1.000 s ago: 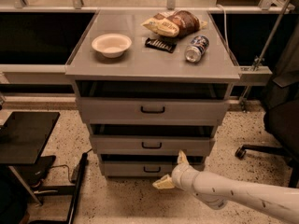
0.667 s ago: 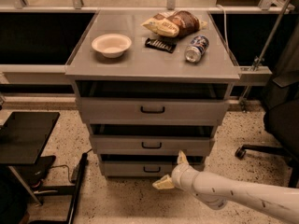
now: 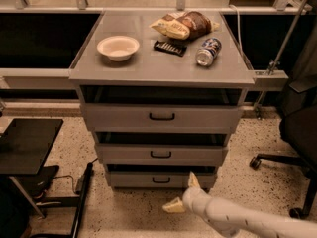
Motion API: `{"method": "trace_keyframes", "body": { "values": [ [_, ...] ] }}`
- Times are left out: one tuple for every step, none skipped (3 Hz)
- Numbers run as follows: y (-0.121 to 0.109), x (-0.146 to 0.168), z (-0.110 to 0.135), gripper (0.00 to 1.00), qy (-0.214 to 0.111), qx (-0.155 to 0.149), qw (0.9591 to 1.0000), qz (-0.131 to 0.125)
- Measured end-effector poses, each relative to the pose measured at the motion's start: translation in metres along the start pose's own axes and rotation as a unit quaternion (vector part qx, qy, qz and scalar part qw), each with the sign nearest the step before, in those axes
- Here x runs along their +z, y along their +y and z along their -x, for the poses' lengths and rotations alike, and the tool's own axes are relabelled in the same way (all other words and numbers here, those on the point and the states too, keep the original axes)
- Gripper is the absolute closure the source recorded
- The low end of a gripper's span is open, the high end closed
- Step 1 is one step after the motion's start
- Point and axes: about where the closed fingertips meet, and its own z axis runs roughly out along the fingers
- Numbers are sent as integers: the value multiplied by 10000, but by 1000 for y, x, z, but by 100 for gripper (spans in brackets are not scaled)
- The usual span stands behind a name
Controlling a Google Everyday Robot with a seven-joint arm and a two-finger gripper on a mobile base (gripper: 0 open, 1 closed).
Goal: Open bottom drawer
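Your gripper (image 3: 182, 193) sits low in the frame at about 6 o'clock, at the end of the pale arm (image 3: 237, 219) that comes in from 4 o'clock. It is released: the two fingers are spread wide and hold nothing, one pointing up toward 12 o'clock and the other out toward 9 o'clock. The upper fingertip overlaps the lower right part of the bottom drawer (image 3: 133, 179); you cannot tell from here whether it touches the front.

The bottom drawer is the lowest of the three grey fronts in the cabinet, just above the speckled floor (image 3: 129, 214). Its black bar handle (image 3: 161, 180) lies at about 10 o'clock from the gripper, near but apart from both fingers. A dark gap shows above the drawer front.

Above it come the middle drawer (image 3: 161, 154) and the top drawer (image 3: 161, 117). On the cabinet top (image 3: 148, 68) you see a white bowl (image 3: 118, 47) at 9 o'clock, a chip bag (image 3: 185, 25) at 12 o'clock, a dark packet (image 3: 170, 47) near the middle and a can (image 3: 208, 51) lying on its side at 3 o'clock.
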Motion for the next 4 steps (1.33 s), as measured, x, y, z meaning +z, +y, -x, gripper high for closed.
{"method": "trace_keyframes", "body": {
  "values": [
    [27, 23, -60, 0, -7, 26, 9998, -190],
    [22, 74, -142, 0, 479, -111, 9948, -891],
    [33, 101, -162, 0, 626, -11, 9919, -1105],
    [18, 99, -160, 0, 572, -66, 9906, -1244]
  ]
}}
